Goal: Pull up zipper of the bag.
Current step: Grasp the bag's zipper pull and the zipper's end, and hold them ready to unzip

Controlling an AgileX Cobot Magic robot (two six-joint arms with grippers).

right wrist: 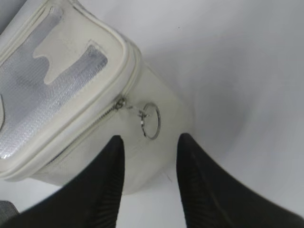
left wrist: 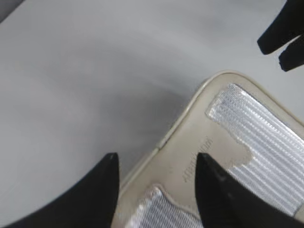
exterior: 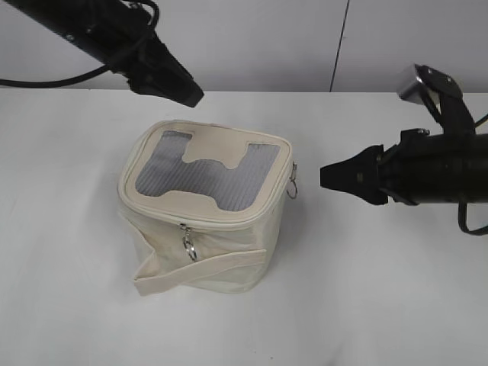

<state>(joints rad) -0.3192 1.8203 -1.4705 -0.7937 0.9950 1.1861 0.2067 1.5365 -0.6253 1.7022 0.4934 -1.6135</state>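
The cream boxy bag (exterior: 202,255) stands on the white table, its grey ribbed lid panel (exterior: 200,177) facing up. The cream zipper (exterior: 221,223) runs round the lid rim. One silver slider with a ring pull (exterior: 189,245) hangs on the front face. A second ring pull (exterior: 292,185) hangs at the right side and also shows in the right wrist view (right wrist: 151,120). My left gripper (exterior: 191,93) is open above the bag's back edge (left wrist: 180,128); in its wrist view (left wrist: 156,164) the fingers straddle the lid rim. My right gripper (exterior: 326,176) is open and empty, just right of the second ring pull (right wrist: 149,142).
The bag's flat cream strap (exterior: 194,268) wraps across the front lower face. The white table (exterior: 366,305) stretches round the bag, with a pale wall behind it. The right gripper's tips show at the top right of the left wrist view (left wrist: 285,38).
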